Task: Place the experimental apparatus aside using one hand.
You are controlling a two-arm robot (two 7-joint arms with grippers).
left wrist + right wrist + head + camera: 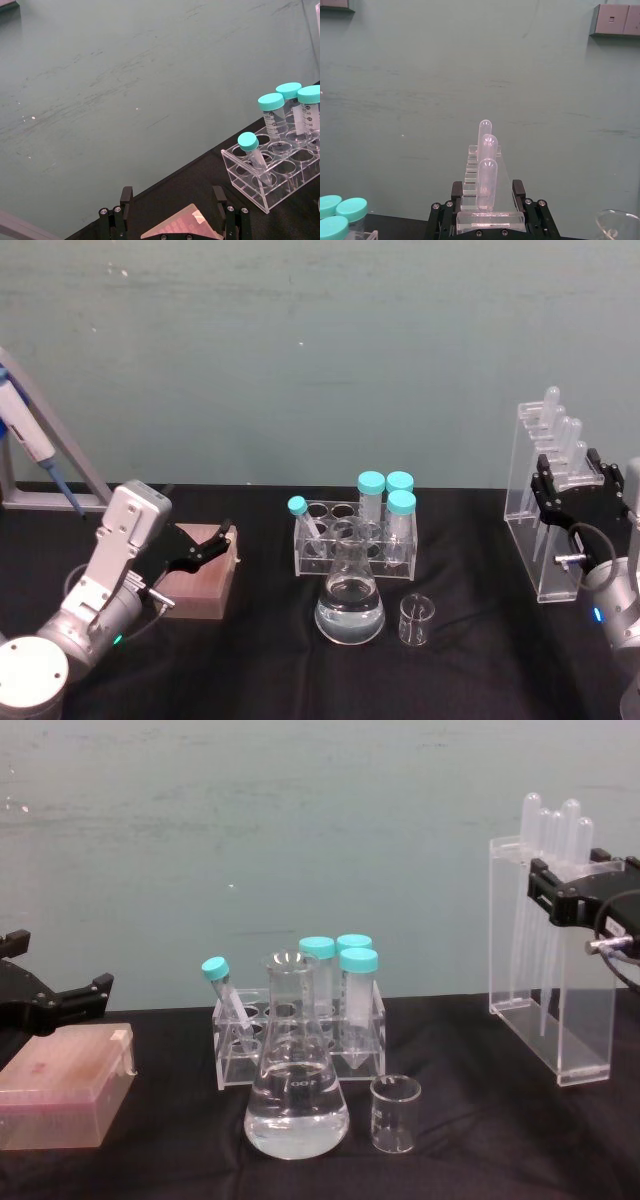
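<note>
Head, acrylic stand (545,540): tall, narrow and clear. It stands upright at the right edge of the black surface (480,680), with pipettes (562,425) rising from its top.
Head, right claw (568,472): comes in from the right edge, its black fingers closed against the stand's two sides near the top.
Head, flask (350,612) and beaker (417,621): one of each, side by side mid-surface toward the front edge. The conical flask holds clear liquid. The small beaker is on its right, well apart from the stand.
Head, left claw (213,540): spread wide above a pinkish box (200,585) toward the left edge.
Left wrist, tube rack (272,170): clear, holding four teal-capped tubes (275,112), one of them slanted.
Right wrist, stand: gripped between the two fingers, with three pipette bulbs in a line.
Chest, stand: five pipette bulbs can be counted. Its base is low at the surface, and contact cannot be told.
Chest, flask: just in front of the rack.
</note>
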